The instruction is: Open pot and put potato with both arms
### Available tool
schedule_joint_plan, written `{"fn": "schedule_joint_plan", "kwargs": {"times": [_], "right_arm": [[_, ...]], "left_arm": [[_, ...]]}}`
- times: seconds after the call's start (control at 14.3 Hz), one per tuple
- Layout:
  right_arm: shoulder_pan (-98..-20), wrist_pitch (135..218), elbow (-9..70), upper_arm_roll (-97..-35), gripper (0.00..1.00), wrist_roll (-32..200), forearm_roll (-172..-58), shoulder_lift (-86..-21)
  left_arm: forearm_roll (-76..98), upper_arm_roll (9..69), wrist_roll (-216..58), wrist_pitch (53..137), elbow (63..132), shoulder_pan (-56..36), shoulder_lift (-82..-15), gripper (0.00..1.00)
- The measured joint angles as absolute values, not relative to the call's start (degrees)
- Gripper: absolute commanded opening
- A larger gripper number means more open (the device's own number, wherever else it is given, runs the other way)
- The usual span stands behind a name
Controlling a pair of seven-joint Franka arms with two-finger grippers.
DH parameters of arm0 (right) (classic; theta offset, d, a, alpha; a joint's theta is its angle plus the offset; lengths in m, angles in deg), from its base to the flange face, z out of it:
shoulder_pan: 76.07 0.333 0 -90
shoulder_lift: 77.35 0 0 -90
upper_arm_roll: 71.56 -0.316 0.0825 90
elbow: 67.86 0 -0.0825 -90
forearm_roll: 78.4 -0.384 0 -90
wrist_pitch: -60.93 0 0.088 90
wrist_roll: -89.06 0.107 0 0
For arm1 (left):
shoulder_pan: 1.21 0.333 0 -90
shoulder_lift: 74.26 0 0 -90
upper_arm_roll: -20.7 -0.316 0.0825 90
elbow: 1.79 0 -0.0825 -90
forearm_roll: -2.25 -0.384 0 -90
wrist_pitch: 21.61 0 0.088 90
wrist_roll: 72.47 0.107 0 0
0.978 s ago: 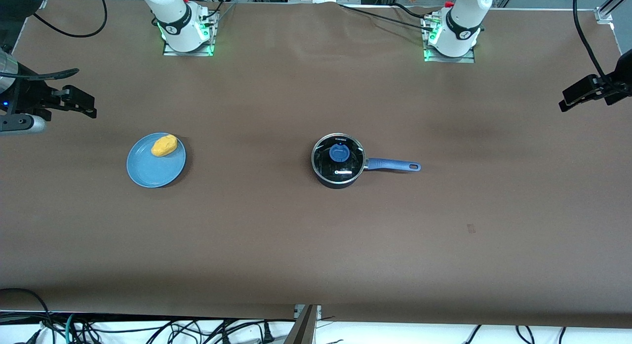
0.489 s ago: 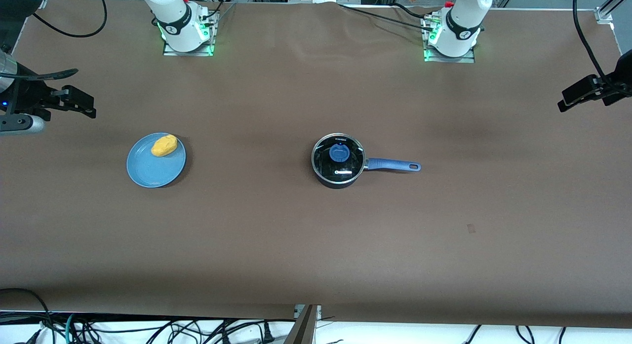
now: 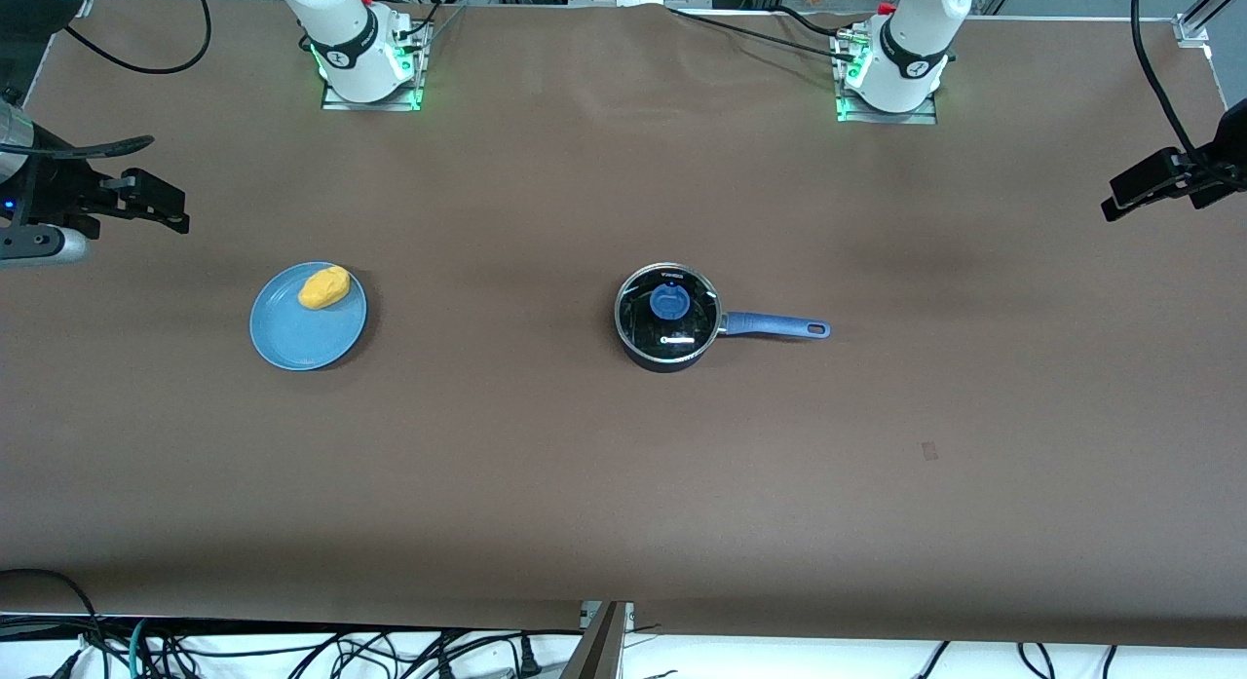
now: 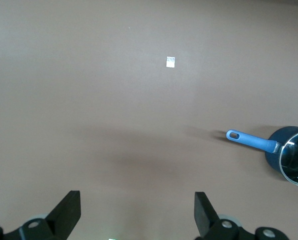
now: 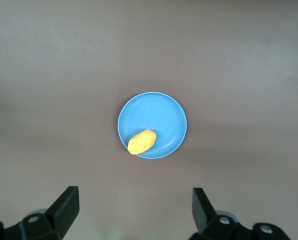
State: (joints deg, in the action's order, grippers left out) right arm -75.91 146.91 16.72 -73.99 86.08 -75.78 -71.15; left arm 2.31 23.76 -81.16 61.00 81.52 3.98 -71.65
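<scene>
Ahead of the right gripper [image 5: 131, 212] jaws, spread wide and empty — potato [image 5: 141, 141] on plate [image 5: 164, 112]. Off to one side of the left gripper [image 4: 136, 215], equally wide — lidded pot [image 4: 291, 155], handle [image 4: 251, 141] pointing toward it.

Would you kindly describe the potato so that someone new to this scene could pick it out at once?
Start from the brown table and look toward the right arm's end, where a flat blue plate lies. The potato sits on that plate, near its rim. It is the only yellow-orange, lumpy thing here; the pot is black with a blue handle.
</scene>
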Motion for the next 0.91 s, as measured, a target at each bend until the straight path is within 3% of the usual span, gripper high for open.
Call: {"fn": "schedule_joint_plan", "kwargs": {"times": [0.91], "right_arm": [[-75.96,146.92,16.72,-73.73,1.0,86.13,-75.78,-71.13]], "left_arm": [[3.01,23.61,-81.16,61.0,81.57,4.16,-71.63,1.0]]}}
